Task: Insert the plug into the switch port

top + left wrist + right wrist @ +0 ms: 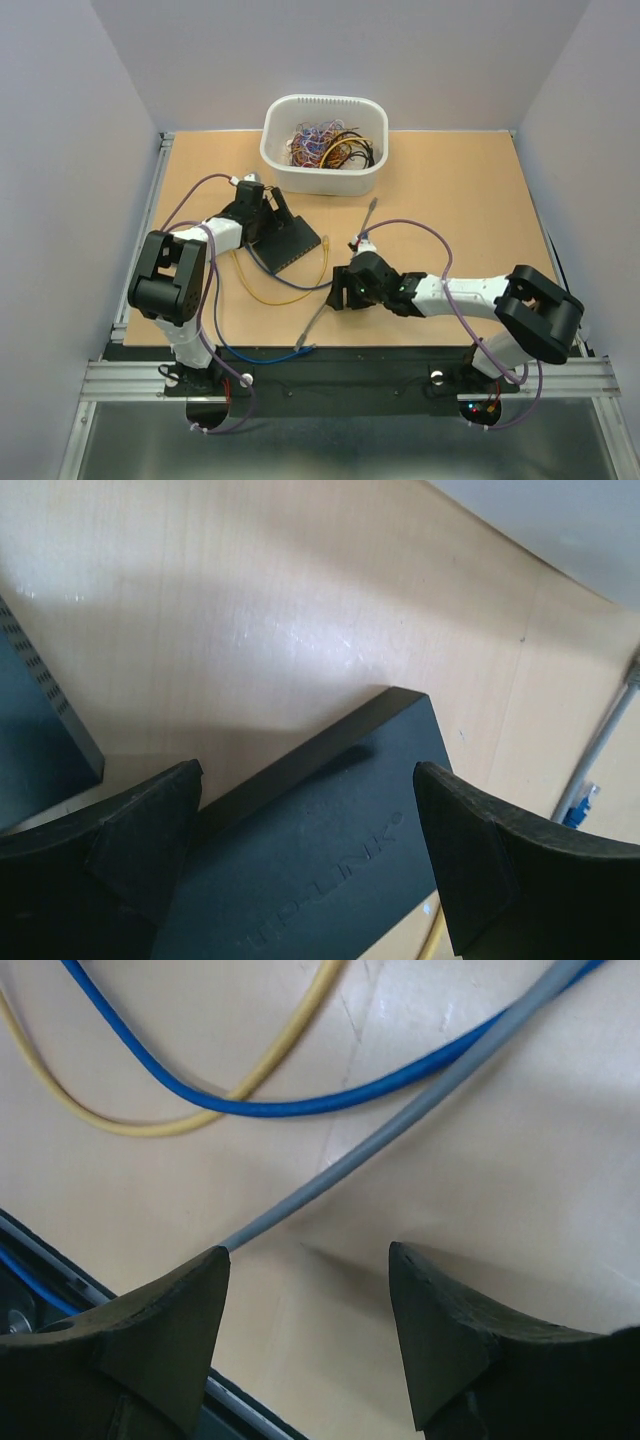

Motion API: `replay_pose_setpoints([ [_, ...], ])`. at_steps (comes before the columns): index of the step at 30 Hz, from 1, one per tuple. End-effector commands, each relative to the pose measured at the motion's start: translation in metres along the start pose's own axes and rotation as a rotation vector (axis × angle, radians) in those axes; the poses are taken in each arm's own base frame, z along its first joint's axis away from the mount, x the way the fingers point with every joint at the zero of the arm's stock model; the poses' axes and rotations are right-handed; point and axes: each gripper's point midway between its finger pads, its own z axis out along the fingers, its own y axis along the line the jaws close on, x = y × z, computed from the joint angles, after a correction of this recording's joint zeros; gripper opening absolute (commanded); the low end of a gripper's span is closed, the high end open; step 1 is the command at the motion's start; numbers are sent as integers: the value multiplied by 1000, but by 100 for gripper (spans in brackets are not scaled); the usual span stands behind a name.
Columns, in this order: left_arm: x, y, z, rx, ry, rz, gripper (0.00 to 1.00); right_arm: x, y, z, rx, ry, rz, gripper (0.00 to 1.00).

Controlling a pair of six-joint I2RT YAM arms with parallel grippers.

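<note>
**Grey cable under the right hand**

Grey cable [400, 1120] lies diagonally, near-left to far-right, beneath the right hand [308, 1260], spread and empty. Its likely plug [372, 205] rests beyond. Black switch [292, 243] sits left, straddled by the left hand [308, 780], also spread. Bench [470, 200] edge close nearside.

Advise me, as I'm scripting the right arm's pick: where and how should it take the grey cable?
Probably the straight stretch of the grey cable, from above at a slant. It lies flat on the table, so the open right gripper should straddle it, fingers across its line, short of where the blue cable crosses.
</note>
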Motion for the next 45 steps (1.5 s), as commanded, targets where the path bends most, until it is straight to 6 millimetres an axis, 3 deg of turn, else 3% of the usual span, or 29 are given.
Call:
replay_pose_setpoints([
  [1, -10, -22, -23, 92, -31, -12, 99, -7, 18, 11, -54, -34, 46, 70],
  [10, -12, -30, -44, 141, -51, -26, 99, -7, 6, 21, -40, -98, 100, 62],
  [12, -11, -32, -46, 152, -53, -25, 99, -5, 6, 23, -44, -99, 108, 55],
  [13, -11, -32, -46, 153, -54, -27, 99, -6, 7, 25, -49, -104, 112, 46],
  [17, -12, -32, -51, 157, -68, -29, 99, 2, 6, 32, -54, -79, 117, 24],
  [24, -27, -40, -77, 193, -146, -22, 99, 2, 4, 30, -48, -79, 94, 10],
  [29, -46, -58, -110, 274, -230, -11, 99, -10, 4, 6, -41, -113, 55, 5],
  [35, -53, -81, -153, 412, -294, -1, 99, -16, 8, -24, -84, -135, -5, 0],
  [39, -48, -89, -169, 468, -289, 12, 98, -22, 25, -43, -166, -160, -87, 0],
  [45, -28, -89, -177, 522, -239, 31, 99, -27, 45, -68, -253, -204, -185, 0],
])
